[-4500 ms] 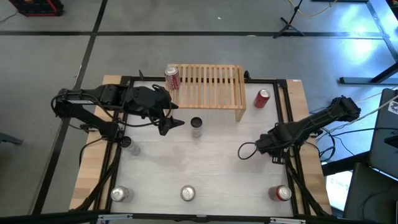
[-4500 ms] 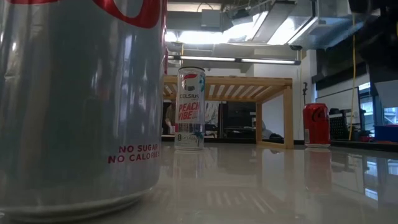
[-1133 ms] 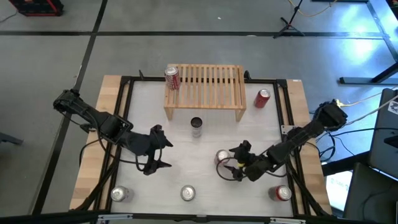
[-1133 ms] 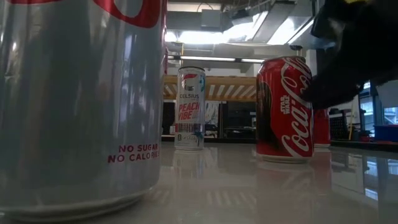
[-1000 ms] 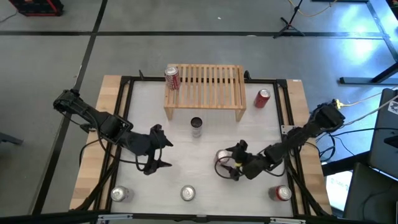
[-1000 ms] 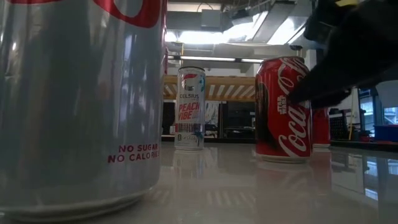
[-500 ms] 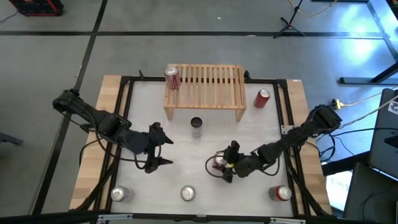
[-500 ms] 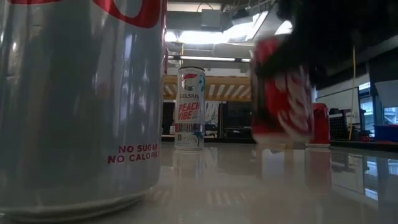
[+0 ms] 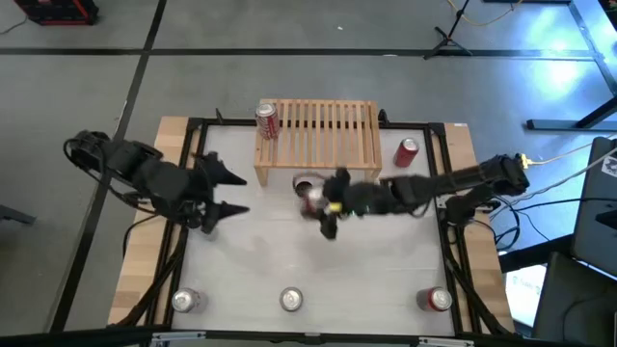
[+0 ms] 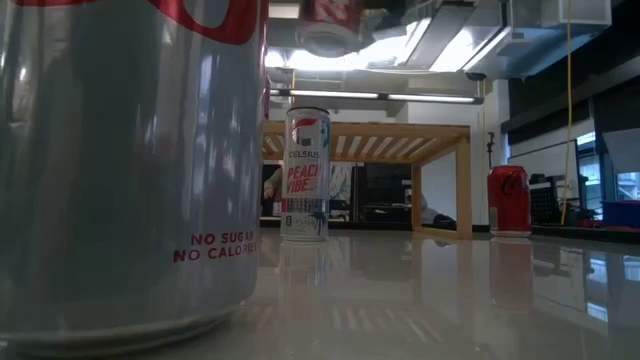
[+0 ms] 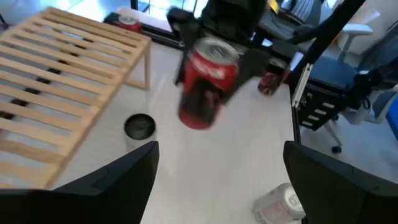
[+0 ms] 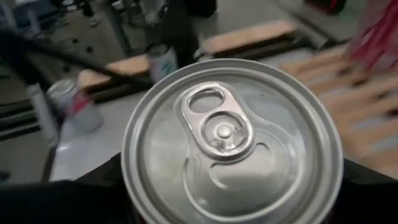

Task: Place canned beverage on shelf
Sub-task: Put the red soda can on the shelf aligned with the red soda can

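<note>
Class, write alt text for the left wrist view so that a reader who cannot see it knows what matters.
A red can hangs in the air above the white table, held by the right gripper of a dark arm. Below it a slim can stands beside the slatted wooden shelf. The left gripper, open, frames the picture's lower edge.

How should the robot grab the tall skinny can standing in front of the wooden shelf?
Grip the tall skinny can around its round middle, with the fingers on opposite sides. It stands upright just in front of the shelf, so come from the open table side, not the shelf side.
</note>
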{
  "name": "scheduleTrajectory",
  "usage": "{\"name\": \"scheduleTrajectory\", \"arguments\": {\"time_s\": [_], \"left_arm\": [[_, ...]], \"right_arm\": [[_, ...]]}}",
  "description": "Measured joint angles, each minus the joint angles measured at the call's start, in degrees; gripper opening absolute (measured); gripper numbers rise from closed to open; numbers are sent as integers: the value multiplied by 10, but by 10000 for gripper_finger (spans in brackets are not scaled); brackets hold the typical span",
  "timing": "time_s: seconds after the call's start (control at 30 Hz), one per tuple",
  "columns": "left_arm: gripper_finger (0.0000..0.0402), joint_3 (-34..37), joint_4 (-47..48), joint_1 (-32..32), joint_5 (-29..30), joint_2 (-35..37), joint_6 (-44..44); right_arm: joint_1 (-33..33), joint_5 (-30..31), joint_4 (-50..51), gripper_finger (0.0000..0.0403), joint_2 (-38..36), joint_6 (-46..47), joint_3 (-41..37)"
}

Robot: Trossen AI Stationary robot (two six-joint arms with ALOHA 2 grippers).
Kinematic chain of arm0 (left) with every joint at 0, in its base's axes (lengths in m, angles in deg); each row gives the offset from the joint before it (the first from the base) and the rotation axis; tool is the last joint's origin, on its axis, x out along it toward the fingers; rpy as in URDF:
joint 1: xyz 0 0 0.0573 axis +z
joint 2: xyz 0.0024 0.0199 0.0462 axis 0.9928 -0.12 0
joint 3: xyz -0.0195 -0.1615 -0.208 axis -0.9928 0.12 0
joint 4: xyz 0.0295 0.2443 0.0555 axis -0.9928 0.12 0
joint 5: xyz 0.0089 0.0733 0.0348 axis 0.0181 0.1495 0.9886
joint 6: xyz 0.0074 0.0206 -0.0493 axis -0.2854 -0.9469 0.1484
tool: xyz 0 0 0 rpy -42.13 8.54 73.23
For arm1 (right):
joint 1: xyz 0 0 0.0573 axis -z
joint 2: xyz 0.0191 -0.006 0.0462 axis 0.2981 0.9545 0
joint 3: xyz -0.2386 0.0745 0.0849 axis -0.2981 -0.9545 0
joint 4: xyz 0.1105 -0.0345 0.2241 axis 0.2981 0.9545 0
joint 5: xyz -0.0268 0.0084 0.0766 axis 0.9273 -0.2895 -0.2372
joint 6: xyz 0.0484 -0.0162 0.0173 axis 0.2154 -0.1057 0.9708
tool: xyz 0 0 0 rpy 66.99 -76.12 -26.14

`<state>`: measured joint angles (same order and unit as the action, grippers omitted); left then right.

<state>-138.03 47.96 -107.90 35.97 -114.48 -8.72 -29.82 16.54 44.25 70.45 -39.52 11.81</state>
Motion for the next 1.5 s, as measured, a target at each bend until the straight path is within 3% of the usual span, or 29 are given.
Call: {"name": "scheduleTrajectory", "arguments": {"time_s": [0.17, 0.4, 0.67, 0.93, 1.5], "left_arm": [[328, 0, 17, 8, 23, 39, -24], [328, 0, 24, 18, 29, 64, -74], [328, 0, 27, 18, 49, 76, -85], [328, 0, 28, 18, 50, 75, -85], [328, 0, 28, 18, 58, 74, -86]], "right_arm": [[72, -13, 0, 278, 32, -60, 68], [145, -27, 18, 278, 131, -102, 203], [201, -81, 28, 278, 249, -90, 329], [222, -101, 1, 278, 298, -83, 334], [230, -93, -35, 278, 327, -72, 334]]}}
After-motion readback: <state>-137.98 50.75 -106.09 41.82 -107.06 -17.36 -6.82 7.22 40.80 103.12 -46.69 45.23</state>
